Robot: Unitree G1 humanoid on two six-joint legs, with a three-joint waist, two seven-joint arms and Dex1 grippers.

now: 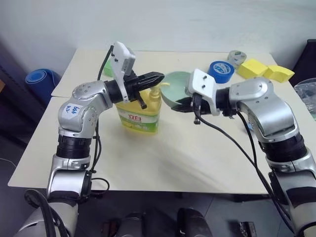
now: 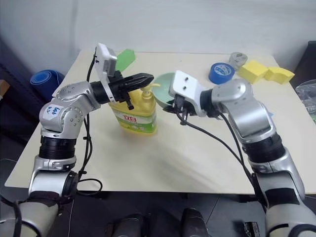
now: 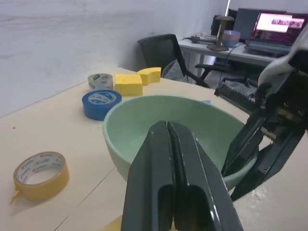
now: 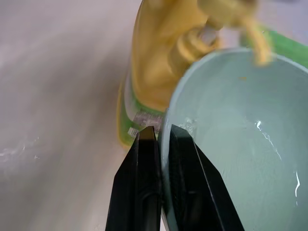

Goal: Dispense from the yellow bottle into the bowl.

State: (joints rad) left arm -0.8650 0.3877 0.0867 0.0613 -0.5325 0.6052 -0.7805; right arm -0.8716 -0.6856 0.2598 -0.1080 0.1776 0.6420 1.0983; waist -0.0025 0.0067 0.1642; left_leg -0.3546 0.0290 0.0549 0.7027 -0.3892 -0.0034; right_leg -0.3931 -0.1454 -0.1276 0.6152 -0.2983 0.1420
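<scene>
The right gripper [image 4: 161, 137] is clamped on the rim of the bowl [image 1: 175, 84], holding it under the spout. The left gripper [image 1: 157, 78], fingers closed and empty, sits over the pump of the yellow bottle [image 1: 139, 113]. Next: draw back from the pump and open, while the right gripper sets the bowl down. The bowl appears empty, touching the bottle.
</scene>
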